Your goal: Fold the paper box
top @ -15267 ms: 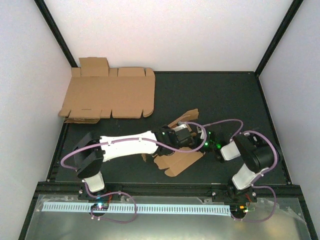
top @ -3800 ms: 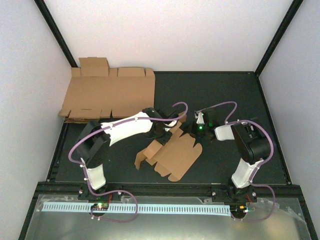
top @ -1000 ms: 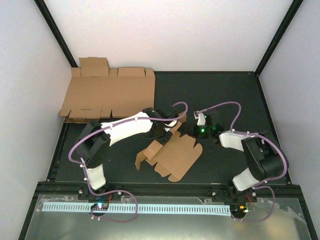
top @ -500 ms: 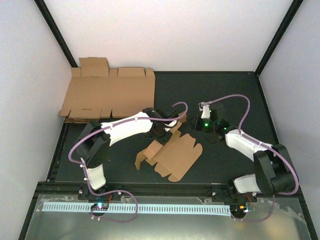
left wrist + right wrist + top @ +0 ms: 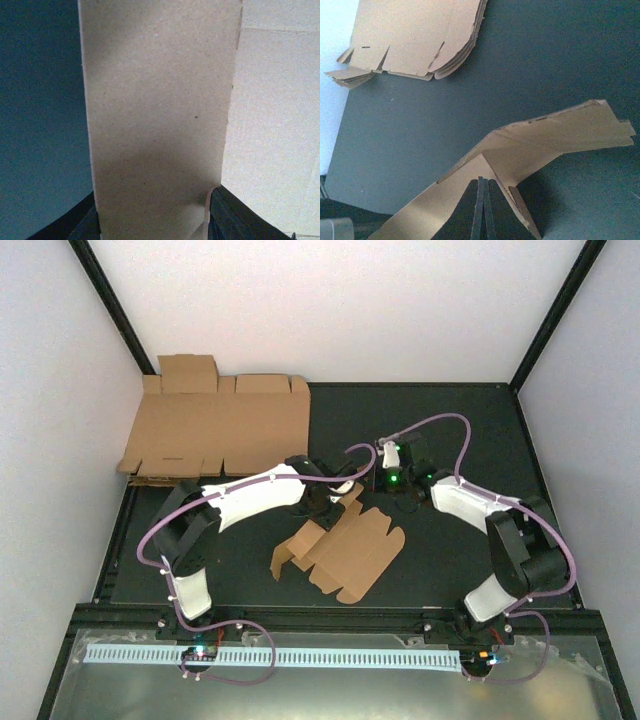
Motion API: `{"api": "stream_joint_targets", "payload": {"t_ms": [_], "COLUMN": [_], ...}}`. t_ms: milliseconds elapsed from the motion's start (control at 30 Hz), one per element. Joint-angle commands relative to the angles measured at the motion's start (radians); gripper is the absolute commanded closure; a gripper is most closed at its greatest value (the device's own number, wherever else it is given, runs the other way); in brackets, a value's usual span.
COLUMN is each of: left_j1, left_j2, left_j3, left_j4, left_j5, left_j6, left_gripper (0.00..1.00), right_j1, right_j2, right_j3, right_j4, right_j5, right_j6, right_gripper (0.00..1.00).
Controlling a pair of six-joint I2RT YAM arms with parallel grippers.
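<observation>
— Brown cardboard first. Where, from the top camera?

— Near the middle of the black table (image 5: 450, 420): the paper box (image 5: 350, 552), half-folded, broad panel lying flat, flaps raised at its left end and along its far edge. Well apart from the stack of flat sheets (image 5: 215, 430) in the far-left corner.

— And the arms up there?

— Reaching in from both sides. At the far edge of the paper box, by a raised flap: the left tool (image 5: 336, 502). Just beyond that same edge, near the left one but not meeting it: the right tool (image 5: 378, 483).

— Left wrist camera?

— Mostly filled by a tan strip of the paper box (image 5: 160, 110), running up the middle. Black fingers (image 5: 235, 220) at the bottom corners, standing apart, with the strip spanning the gap from one to the other. Cannot tell whether pinched or merely bracketed. Paler cardboard off to the right, dark table (image 5: 40, 100) to the left.

— Right wrist camera?

— Shows the right tool (image 5: 481, 181) closed, fingers pressed together, nothing between them. Pointed at a crease of the paper box (image 5: 560, 135), where one panel slopes up to the right and another falls away to the lower left. Cannot tell whether touching the cardboard. Beyond, across the table (image 5: 530, 60), the stack of flat sheets (image 5: 415, 35), edges slightly fanned, close against the white wall (image 5: 335, 30).
</observation>
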Motion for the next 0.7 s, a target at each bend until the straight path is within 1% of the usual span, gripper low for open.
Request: {"api": "stream_joint_targets", "payload": {"t_ms": [0,100,333,567,667], "left_j1": [-0.005,-0.005,-0.005,-0.006,-0.005], "left_j2": [-0.034,-0.036,-0.038,-0.043,-0.043], "left_j3": [0.033,0.035,0.036,0.025,0.026], "left_j4": [0.004,0.009,0.018,0.036,0.037], "left_j5": [0.015,0.019,0.031,0.046,0.054], "left_j6": [-0.002,-0.002,-0.004,-0.001,0.0], "left_gripper": [0.53,0.53,0.54,0.55,0.55], "right_j1": [0.02,0.033,0.035,0.037,0.037], "right_j2": [0.035,0.059,0.094,0.095,0.096], "right_j3": [0.07,0.08,0.055,0.034,0.04], "right_j4": [-0.095,-0.132,-0.133,-0.102,-0.118], "right_j5": [0.021,0.039,0.037,-0.115,-0.163], "right_j6": [-0.039,-0.05,-0.046,-0.035,-0.048], "right_gripper": [0.98,0.98,0.98,0.98,0.98]}}
